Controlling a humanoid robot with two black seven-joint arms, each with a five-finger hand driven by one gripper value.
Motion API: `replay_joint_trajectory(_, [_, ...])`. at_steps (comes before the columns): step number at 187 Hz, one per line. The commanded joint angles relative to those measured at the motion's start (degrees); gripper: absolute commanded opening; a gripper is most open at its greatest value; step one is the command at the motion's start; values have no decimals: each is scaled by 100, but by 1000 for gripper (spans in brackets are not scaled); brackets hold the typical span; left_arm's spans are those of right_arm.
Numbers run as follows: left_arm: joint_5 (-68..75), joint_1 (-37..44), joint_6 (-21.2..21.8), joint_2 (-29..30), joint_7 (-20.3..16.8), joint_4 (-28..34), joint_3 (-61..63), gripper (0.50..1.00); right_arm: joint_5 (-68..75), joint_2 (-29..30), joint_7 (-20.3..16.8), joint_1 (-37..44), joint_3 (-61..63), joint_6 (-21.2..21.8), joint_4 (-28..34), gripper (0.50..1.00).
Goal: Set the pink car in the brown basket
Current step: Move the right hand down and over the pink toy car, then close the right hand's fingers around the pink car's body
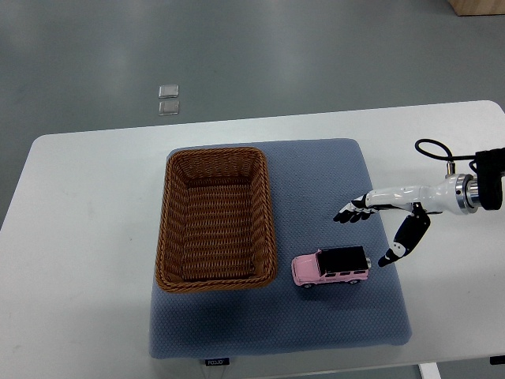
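A pink toy car with a black roof (331, 266) stands on the blue-grey mat (316, 324), just right of the brown wicker basket (216, 219). The basket is rectangular and holds nothing. My right hand (368, 234) comes in from the right edge and hovers above and to the right of the car, fingers spread and open, thumb hanging down near the car's right end. It does not touch the car. The left arm is out of view.
The mat lies on a white table (79, 237) with rounded corners. Two small clear squares (168, 99) lie on the grey floor beyond the table. A black cable (432, 147) loops at my right wrist.
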Motion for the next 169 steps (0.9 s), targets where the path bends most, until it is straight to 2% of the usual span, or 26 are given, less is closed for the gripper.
replay_joint_trajectory(1, [-1, -2, 1, 0, 19, 1, -5, 1000, -48, 34, 6, -186, 9, -235, 32, 907])
replay_joint_trajectory(91, [-1, -2, 1, 0, 19, 9, -5, 1000, -356, 517, 199, -669, 9, -860, -100, 897])
replay_joint_trajectory(104, [-1, 7, 1, 0, 19, 9, -5, 1000, -364, 561, 208, -705, 9, -912, -126, 879])
replay_joint_trajectory(119, [-1, -2, 1, 0, 19, 9, -5, 1000, -443, 587, 226, -775, 18, -947, -170, 836])
replay_joint_trajectory(140, [-1, 7, 1, 0, 19, 9, -5, 1000, -452, 702, 252, -819, 18, -1027, -267, 827])
replay_joint_trajectory(164, [-1, 7, 10, 0, 19, 9, 3, 1000, -496, 763, 261, -872, 18, -1035, -302, 776])
replay_joint_trajectory(169, [-1, 7, 1, 0, 19, 18, 3, 1000, -522, 772, 270, -880, 18, -1035, -319, 752])
